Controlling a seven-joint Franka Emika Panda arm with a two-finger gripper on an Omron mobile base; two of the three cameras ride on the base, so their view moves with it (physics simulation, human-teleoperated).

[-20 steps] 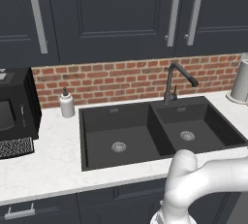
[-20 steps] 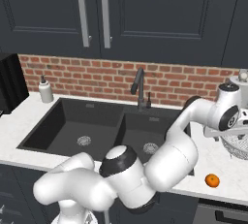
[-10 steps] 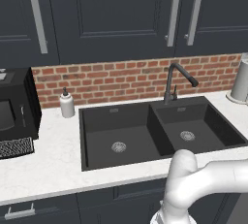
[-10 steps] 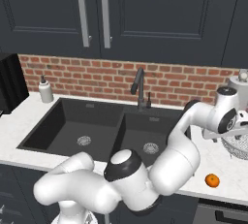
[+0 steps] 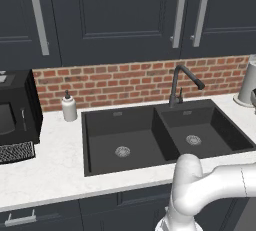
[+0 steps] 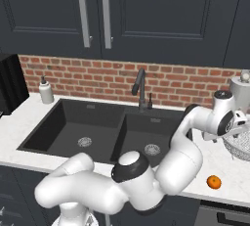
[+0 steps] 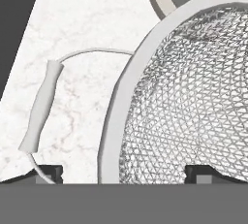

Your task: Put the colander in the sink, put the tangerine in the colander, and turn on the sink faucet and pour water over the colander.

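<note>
So the two-finger dark-tipped gripper is sitting with its jaws spread wide and nothing between them yet. It's hovering right over the near rim of the round silvery-white wire-mesh colander, with one fingertip outside the rim over the white marbled counter and the other over the mesh inside. Looks to me like it's lining up to straddle that rim, though I can't really tell from the hand view how far above the rim the tips are.

From the right base view the colander is sitting on the counter to the right of the big matte black double-basin sink, and the white arm is reaching way out over it. The small round orange tangerine is resting on the counter nearer the front edge, apart from the colander. The tall slim black gooseneck faucet is standing behind the divider between the basins, no water running as far as I can see.

My read: we're in step one, picking up the colander. Next move needs the gripper dropping down over the rim, pinching it, then lifting and carrying it left into a basin. Thin rim, so the grip could slip or tilt.
</note>
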